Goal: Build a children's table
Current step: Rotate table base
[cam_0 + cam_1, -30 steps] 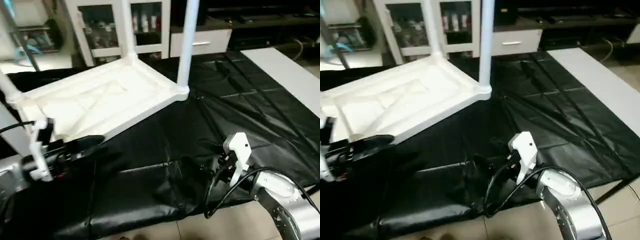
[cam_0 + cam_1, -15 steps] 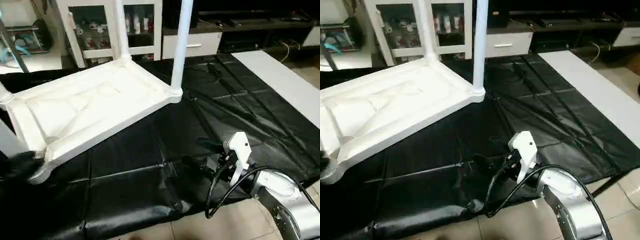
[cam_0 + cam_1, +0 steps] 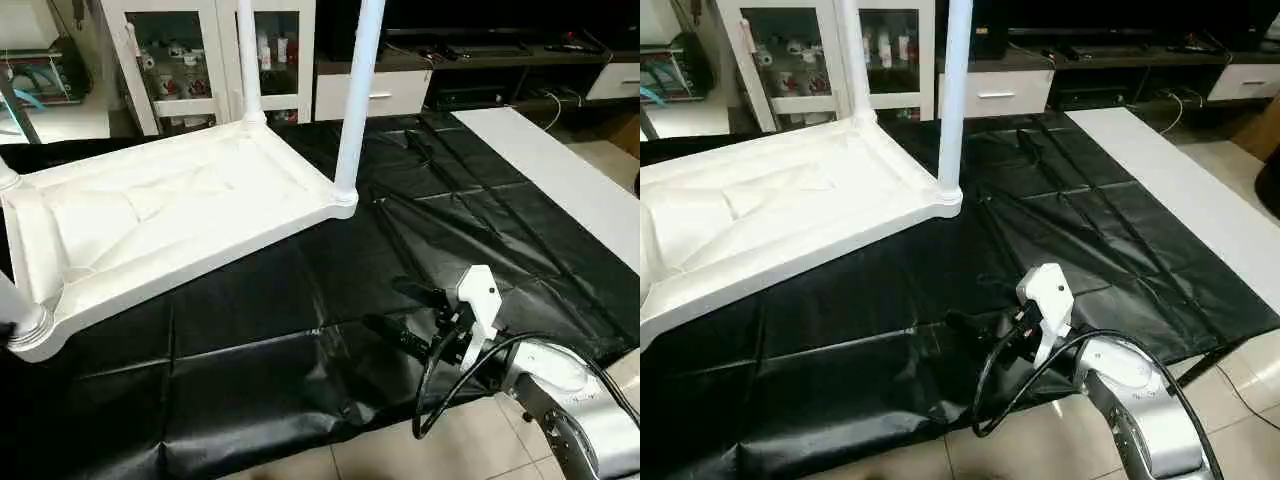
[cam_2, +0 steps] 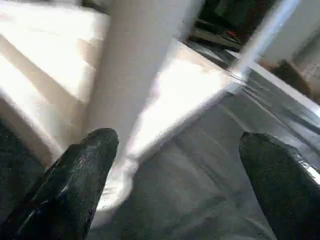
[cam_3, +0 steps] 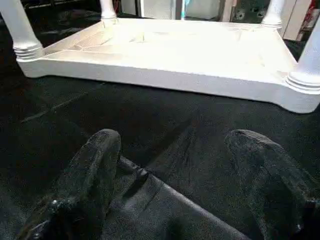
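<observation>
The children's table lies upside down on a black sheet. Its white tabletop shows its ribbed underside. White legs stand upright in the corner sockets; another leg rises at the far corner. In the left wrist view my left gripper is open, its fingers wide apart. A white leg stands just beyond them, untouched. My right gripper hovers low over the sheet, in front of the tabletop and well apart from it. It is open with nothing between its fingers.
A white glass-door cabinet and a low drawer unit stand behind the sheet. A long white board lies along the sheet's right side. Tiled floor starts at the sheet's near edge.
My left arm has drawn back to the left, out of the head views, and its fingers have spread. The head camera's view has shifted slightly. The right arm has stayed put.
</observation>
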Tool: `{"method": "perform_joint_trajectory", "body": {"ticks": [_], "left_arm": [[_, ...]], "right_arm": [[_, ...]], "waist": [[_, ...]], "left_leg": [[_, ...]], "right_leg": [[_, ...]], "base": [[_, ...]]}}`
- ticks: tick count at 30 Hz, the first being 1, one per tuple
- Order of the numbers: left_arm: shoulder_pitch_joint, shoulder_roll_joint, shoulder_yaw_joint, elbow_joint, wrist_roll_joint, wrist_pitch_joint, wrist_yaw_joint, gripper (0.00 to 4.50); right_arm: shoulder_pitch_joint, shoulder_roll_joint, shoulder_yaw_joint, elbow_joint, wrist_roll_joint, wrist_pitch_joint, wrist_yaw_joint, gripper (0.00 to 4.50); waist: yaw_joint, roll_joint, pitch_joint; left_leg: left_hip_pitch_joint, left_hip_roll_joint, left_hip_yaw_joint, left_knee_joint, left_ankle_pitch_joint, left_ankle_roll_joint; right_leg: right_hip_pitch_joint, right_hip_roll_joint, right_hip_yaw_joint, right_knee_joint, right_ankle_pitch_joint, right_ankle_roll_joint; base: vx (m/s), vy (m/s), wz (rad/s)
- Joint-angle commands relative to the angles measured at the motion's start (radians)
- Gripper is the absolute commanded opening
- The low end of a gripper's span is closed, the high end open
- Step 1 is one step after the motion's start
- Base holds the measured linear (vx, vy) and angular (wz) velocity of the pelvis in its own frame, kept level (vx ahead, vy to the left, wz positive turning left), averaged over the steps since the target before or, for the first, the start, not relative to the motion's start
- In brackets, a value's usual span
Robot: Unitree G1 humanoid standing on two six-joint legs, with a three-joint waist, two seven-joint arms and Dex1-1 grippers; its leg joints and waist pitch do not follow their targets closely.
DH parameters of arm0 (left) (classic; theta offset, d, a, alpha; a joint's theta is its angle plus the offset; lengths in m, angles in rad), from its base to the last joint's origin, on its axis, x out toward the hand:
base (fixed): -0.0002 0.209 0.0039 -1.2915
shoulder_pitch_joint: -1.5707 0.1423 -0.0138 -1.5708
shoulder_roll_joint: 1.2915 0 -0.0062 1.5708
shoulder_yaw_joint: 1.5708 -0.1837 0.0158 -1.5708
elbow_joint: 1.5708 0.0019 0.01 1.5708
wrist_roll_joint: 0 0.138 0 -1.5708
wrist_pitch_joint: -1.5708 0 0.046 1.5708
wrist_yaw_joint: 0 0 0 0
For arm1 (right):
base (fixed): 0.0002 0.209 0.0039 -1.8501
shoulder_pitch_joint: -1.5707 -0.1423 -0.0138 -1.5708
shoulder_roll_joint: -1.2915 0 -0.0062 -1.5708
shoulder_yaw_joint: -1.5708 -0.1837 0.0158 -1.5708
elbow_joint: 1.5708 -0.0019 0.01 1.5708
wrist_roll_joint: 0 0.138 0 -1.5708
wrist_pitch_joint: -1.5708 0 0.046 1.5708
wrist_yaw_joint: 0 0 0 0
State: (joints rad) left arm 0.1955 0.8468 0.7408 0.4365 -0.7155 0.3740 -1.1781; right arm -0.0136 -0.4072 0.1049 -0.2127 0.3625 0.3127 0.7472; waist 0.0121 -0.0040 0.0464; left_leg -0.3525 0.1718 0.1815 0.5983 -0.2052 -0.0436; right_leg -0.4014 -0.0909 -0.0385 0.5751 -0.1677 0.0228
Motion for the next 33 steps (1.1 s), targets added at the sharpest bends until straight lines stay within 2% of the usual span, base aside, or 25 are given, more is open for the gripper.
{"method": "perform_joint_trajectory", "body": {"ticks": [1, 3, 4, 6, 7, 8, 11, 12, 16, 18, 20, 21, 22, 23, 24, 25, 26, 27, 28, 29, 30, 32, 33], "left_arm": [[-0.058, 0.001, 0.051, 0.080, 0.025, -0.101, 0.048, 4.43], [-0.064, -0.001, 0.054, 0.087, 0.026, -0.111, 0.050, 4.43], [-0.071, -0.015, 0.045, 0.045, 0.010, -0.091, 0.036, 4.43], [-0.080, -0.022, 0.036, 0.018, -0.006, -0.074, 0.026, 4.43], [-0.092, -0.030, 0.022, -0.014, -0.026, -0.049, 0.018, 4.43], [-0.095, -0.032, 0.018, -0.017, -0.029, -0.047, 0.016, 4.43], [-0.154, -0.047, -0.058, -0.016, 0.001, -0.083, -0.005, 4.43], [-0.171, -0.052, -0.071, -0.017, 0.009, -0.090, 0.005, 4.43], [-0.263, -0.069, -0.135, 0.037, 0.081, -0.160, 0.033, 4.43], [-0.321, -0.082, -0.163, 0.073, 0.112, -0.186, 0.047, 4.43], [-0.356, -0.095, -0.195, 0.076, 0.131, -0.184, 0.053, 4.43], [-0.373, -0.101, -0.221, 0.077, 0.141, -0.188, 0.044, 4.43], [-0.396, -0.115, -0.253, 0.073, 0.150, -0.185, 0.040, 4.43], [-0.435, -0.150, -0.315, 0.034, 0.151, -0.164, 0.020, 4.43], [-0.436, -0.151, -0.318, 0.031, 0.150, -0.161, 0.019, 4.43], [-0.451, -0.182, -0.370, -0.031, 0.133, -0.120, -0.011, 4.43], [-0.450, -0.197, -0.407, -0.083, 0.116, -0.084, -0.035, 4.43], [-0.450, -0.206, -0.430, -0.114, 0.106, -0.062, -0.050, 4.43], [-0.449, -0.211, -0.453, -0.143, 0.098, -0.041, -0.064, 4.43], [-0.450, -0.220, -0.484, -0.178, 0.091, -0.023, -0.076, 4.43], [-0.457, -0.240, -0.547, -0.233, 0.087, 0.001, -0.096, 4.43], [-0.457, -0.240, -0.547, -0.233, 0.087, 0.001, -0.096, 4.43], [-0.485, -0.292, -0.670, -0.318, 0.098, 0.025, -0.121, 4.43]], "right_arm": [[-0.022, -0.009, -0.001, 0.015, -0.008, -0.018, 0.009, 3.64], [-0.024, -0.010, 0.000, 0.018, -0.010, -0.021, 0.011, 3.64], [-0.028, -0.009, -0.001, 0.025, -0.011, -0.023, 0.014, 3.64], [-0.030, -0.008, -0.001, 0.028, -0.011, -0.024, 0.015, 3.64], [-0.031, -0.007, 0.000, 0.031, -0.012, -0.024, 0.016, 3.64], [-0.032, -0.007, 0.000, 0.032, -0.012, -0.024, 0.017, 3.64], [-0.034, -0.007, 0.003, 0.039, -0.017, -0.030, 0.020, 3.64], [-0.035, -0.007, 0.004, 0.040, -0.017, -0.030, 0.021, 3.64], [-0.041, -0.005, 0.011, 0.044, -0.022, -0.035, 0.020, 3.64], [-0.041, -0.003, 0.013, 0.041, -0.022, -0.034, 0.020, 3.64], [-0.040, -0.003, 0.014, 0.040, -0.022, -0.034, 0.021, 3.64], [-0.038, -0.003, 0.015, 0.040, -0.024, -0.036, 0.023, 3.64], [-0.035, -0.004, 0.017, 0.040, -0.026, -0.037, 0.026, 3.64], [-0.024, -0.012, 0.024, 0.034, -0.029, -0.038, 0.038, 3.64], [-0.023, -0.012, 0.025, 0.034, -0.029, -0.038, 0.039, 3.64], [-0.010, -0.024, 0.034, 0.022, -0.027, -0.035, 0.053, 3.64], [-0.001, -0.032, 0.039, 0.014, -0.026, -0.033, 0.063, 3.64], [0.003, -0.037, 0.041, 0.011, -0.025, -0.031, 0.069, 3.64], [0.007, -0.042, 0.042, 0.009, -0.024, -0.030, 0.074, 3.64], [0.012, -0.047, 0.044, 0.007, -0.023, -0.029, 0.080, 3.64], [0.020, -0.053, 0.046, 0.003, -0.022, -0.029, 0.086, 3.64], [0.020, -0.053, 0.046, 0.003, -0.022, -0.029, 0.086, 3.64], [0.032, -0.062, 0.051, -0.003, -0.022, -0.030, 0.099, 3.64]], "waist": [[0.001, 0.020, -0.026], [0.003, 0.024, -0.026], [0.003, 0.022, -0.025], [0.005, 0.021, -0.026], [0.007, 0.019, -0.028], [0.012, 0.021, -0.029], [0.019, 0.019, -0.031], [0.020, 0.015, -0.032], [0.028, 0.021, -0.036], [0.030, 0.018, -0.039], [0.030, 0.020, -0.041], [0.029, 0.019, -0.044], [0.030, 0.023, -0.043], [0.032, 0.025, -0.041], [0.036, 0.024, -0.041], [0.044, 0.023, -0.041], [0.048, 0.024, -0.040], [0.051, 0.033, -0.040], [0.050, 0.027, -0.041], [0.050, 0.026, -0.042], [0.048, 0.022, -0.046], [0.047, 0.023, -0.046], [0.038, 0.018, -0.045]], "left_leg": [[0.033, 0.046, -0.036, -0.115, -0.651, -0.060], [0.028, 0.050, -0.040, -0.118, -0.639, -0.066], [0.026, 0.052, -0.041, -0.120, -0.643, -0.070], [0.030, 0.053, -0.039, -0.120, -0.650, -0.074], [0.033, 0.053, -0.035, -0.118, -0.640, -0.076], [0.032, 0.053, -0.035, -0.118, -0.628, -0.074], [0.035, 0.051, -0.031, -0.117, -0.619, -0.072], [0.034, 0.052, -0.030, -0.116, -0.606, -0.071], [0.032, 0.051, -0.028, -0.116, -0.569, -0.076], [0.032, 0.050, -0.028, -0.115, -0.552, -0.077], [0.023, 0.051, -0.031, -0.116, -0.531, -0.082], [0.022, 0.052, -0.031, -0.115, -0.506, -0.083], [0.026, 0.051, -0.027, -0.113, -0.505, -0.079], [0.034, 0.052, -0.023, -0.111, -0.518, -0.082], [0.039, 0.052, -0.020, -0.109, -0.530, -0.083], [0.046, 0.055, -0.018, -0.107, -0.537, -0.087], [0.046, 0.055, -0.017, -0.107, -0.533, -0.086], [0.044, 0.057, -0.016, -0.110, -0.528, -0.092], [0.036, 0.058, -0.016, -0.111, -0.518, -0.090], [0.033, 0.056, -0.017, -0.112, -0.507, -0.088], [0.022, 0.056, -0.019, -0.112, -0.462, -0.081], [0.023, 0.056, -0.017, -0.111, -0.440, -0.078], [0.015, 0.054, -0.016, -0.111, -0.435, -0.068]], "right_leg": [[-0.011, -0.035, 0.029, -0.095, -0.569, -0.094], [-0.003, -0.042, 0.031, -0.089, -0.554, -0.100], [-0.002, -0.043, 0.032, -0.086, -0.550, -0.103], [-0.005, -0.043, 0.033, -0.085, -0.547, -0.108], [-0.007, -0.041, 0.036, -0.083, -0.521, -0.122], [-0.005, -0.042, 0.037, -0.082, -0.504, -0.127], [-0.007, -0.039, 0.037, -0.082, -0.490, -0.128], [-0.005, -0.040, 0.037, -0.080, -0.473, -0.132], [0.001, -0.039, 0.037, -0.073, -0.417, -0.145], [0.006, -0.040, 0.036, -0.071, -0.400, -0.146], [0.015, -0.043, 0.035, -0.063, -0.374, -0.156], [0.017, -0.043, 0.035, -0.057, -0.335, -0.166], [0.013, -0.043, 0.036, -0.061, -0.339, -0.171], [0.007, -0.042, 0.037, -0.065, -0.354, -0.178], [0.003, -0.042, 0.038, -0.069, -0.367, -0.179], [0.000, -0.043, 0.040, -0.069, -0.374, -0.185], [0.000, -0.043, 0.040, -0.070, -0.370, -0.187], [0.002, -0.042, 0.041, -0.065, -0.354, -0.191], [0.009, -0.039, 0.039, -0.062, -0.337, -0.190], [0.013, -0.039, 0.039, -0.060, -0.330, -0.189], [0.024, -0.041, 0.038, -0.051, -0.295, -0.192], [0.023, -0.040, 0.038, -0.053, -0.274, -0.198], [0.031, -0.042, 0.038, -0.055, -0.299, -0.195]], "base": [[0.000, 0.000, 0.00], [0.000, 0.000, 0.00], [0.000, 0.000, 0.00], [0.000, 0.000, 0.00], [0.000, 0.000, 0.00], [0.000, 0.000, 0.00], [0.000, 0.000, 0.00], [0.000, 0.000, 0.00], [0.000, 0.000, 0.00], [0.000, 0.000, 0.00], [0.000, 0.000, 0.00], [0.000, 0.000, 0.00], [0.000, 0.000, 0.00], [0.000, 0.000, 0.00], [0.000, 0.000, 0.00], [0.000, 0.000, 0.00], [0.000, 0.000, 0.00], [0.000, 0.000, 0.00], [0.000, 0.000, 0.00], [0.000, 0.000, 0.00], [0.000, 0.000, 0.00], [0.000, 0.000, 0.00], [0.000, 0.000, 0.00]]}}
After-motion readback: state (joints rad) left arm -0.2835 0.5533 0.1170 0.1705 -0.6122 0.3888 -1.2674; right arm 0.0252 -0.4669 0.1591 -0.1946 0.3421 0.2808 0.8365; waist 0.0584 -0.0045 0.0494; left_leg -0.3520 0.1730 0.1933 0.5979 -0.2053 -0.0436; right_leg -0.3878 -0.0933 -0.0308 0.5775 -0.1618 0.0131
